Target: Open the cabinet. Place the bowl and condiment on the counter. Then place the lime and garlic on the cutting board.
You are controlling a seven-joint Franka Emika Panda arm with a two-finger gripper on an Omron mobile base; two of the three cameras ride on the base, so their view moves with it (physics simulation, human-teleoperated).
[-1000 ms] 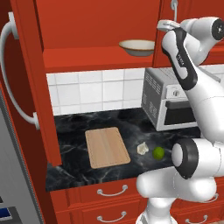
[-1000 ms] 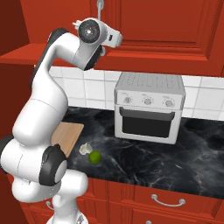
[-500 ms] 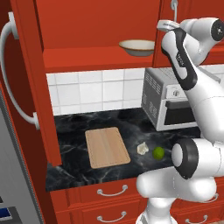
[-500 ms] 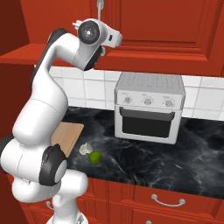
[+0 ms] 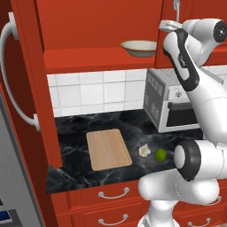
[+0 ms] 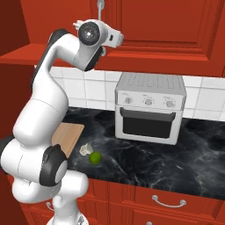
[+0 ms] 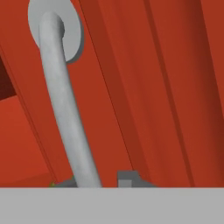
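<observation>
I am reaching up toward the top right of the left base view, where my gripper (image 5: pixel 167 25) is sitting against the right door of the cabinet (image 5: pixel 97 26), at its curved silver handle (image 5: pixel 176 9). In the hand view that handle (image 7: pixel 65 100) is running from its round mount at the upper left down to the bottom centre, passing between my 2 dark fingertips (image 7: pixel 127 178) — the jaws are held apart, not closed on the handle.

The cabinet's left door (image 5: pixel 31 84) is standing swung open along the left edge of the left base view, its long handle bowing outward. On the exposed shelf, upper centre, the bowl (image 5: pixel 138 48) is resting upright near the shelf's right end, just left of my wrist. I cannot make out the condiment.

Lower down, the counter (image 5: pixel 115 126) is stretching across the middle of the frame. The cutting board (image 5: pixel 108 149) is lying flat at centre, bare. Right of it, apart from the board, the garlic (image 5: pixel 144 150) and the lime (image 5: pixel 160 154) are sitting just beside each other on the counter — garlic nearer the board. A grey toaster oven (image 6: pixel 150 108) is standing at the centre of the right base view, behind and right of the 2.
</observation>
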